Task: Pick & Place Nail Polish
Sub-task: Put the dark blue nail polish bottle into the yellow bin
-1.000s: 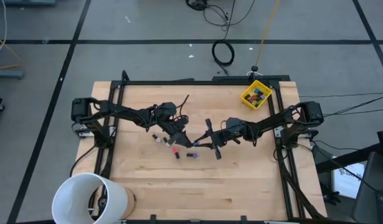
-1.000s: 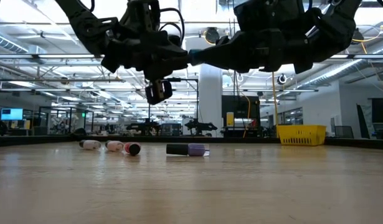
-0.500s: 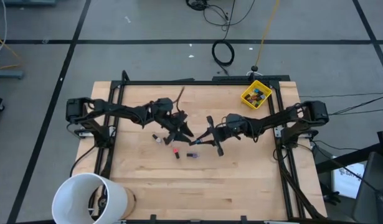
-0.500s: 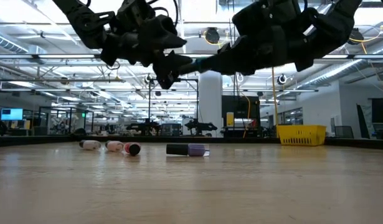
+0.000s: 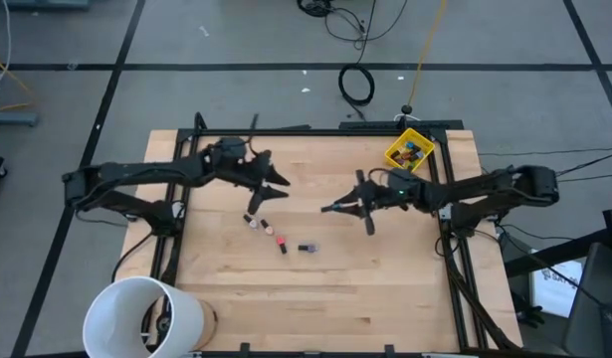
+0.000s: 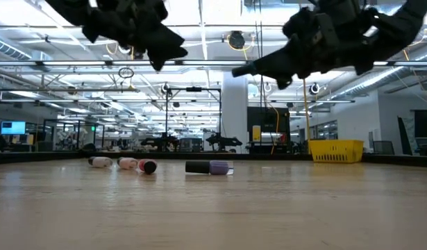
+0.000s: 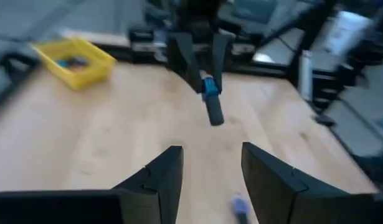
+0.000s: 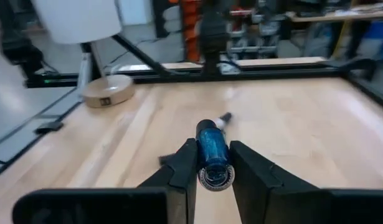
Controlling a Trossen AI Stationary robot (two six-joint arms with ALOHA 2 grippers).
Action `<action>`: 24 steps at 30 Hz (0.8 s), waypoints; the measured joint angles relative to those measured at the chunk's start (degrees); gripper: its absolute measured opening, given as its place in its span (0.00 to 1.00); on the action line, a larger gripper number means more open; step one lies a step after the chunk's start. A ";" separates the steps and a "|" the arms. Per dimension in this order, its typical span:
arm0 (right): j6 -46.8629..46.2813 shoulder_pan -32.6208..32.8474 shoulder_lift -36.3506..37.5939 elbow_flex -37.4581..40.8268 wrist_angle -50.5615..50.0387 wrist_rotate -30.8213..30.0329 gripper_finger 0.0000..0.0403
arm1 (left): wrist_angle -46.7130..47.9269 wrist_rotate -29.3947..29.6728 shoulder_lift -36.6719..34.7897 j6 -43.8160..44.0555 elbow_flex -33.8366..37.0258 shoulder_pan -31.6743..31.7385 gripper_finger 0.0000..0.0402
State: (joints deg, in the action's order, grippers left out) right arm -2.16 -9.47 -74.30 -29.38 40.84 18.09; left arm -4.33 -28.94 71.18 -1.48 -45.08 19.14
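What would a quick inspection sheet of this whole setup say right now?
Surface: wooden table, bare in front.
Job's things: four bottles lie mid-table; more sit in the yellow bin.
Clutter: white bucket at the near left corner.
Grippers: left gripper raised, fingers apart, empty; right gripper raised, shut on a blue bottle.
Cables: coil on the floor beyond the table.
Surroundings: open workshop hall; no people seen.

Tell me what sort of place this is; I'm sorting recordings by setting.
Probably a robotics lab in a large open industrial hall: a framed pale wooden worktable, bare ceiling trusses with strip lights, and rows of similar workstations behind.
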 joint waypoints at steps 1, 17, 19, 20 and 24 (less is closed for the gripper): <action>-0.15 0.00 1.42 1.36 0.22 -1.30 0.16 | -0.73 1.87 -1.26 -0.18 0.89 -0.16 0.39; -6.80 -0.30 17.20 9.41 1.16 -5.09 0.16 | -36.14 31.27 -11.83 9.15 29.34 -7.87 0.38; -8.68 -0.29 17.79 9.56 1.35 -6.40 0.16 | -30.21 36.61 -15.65 7.96 29.66 -11.00 0.38; -9.46 -0.29 17.94 9.69 1.33 -6.82 0.16 | -28.45 39.48 -17.61 7.10 29.66 -12.57 0.38; -12.15 -0.15 17.88 10.42 1.36 -7.94 0.16 | -21.57 49.30 -26.71 2.42 29.59 -18.59 0.38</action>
State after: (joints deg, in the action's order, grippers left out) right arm -14.31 -9.63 -56.43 -18.96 42.20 10.15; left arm -25.90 20.35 44.46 0.94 -15.49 0.55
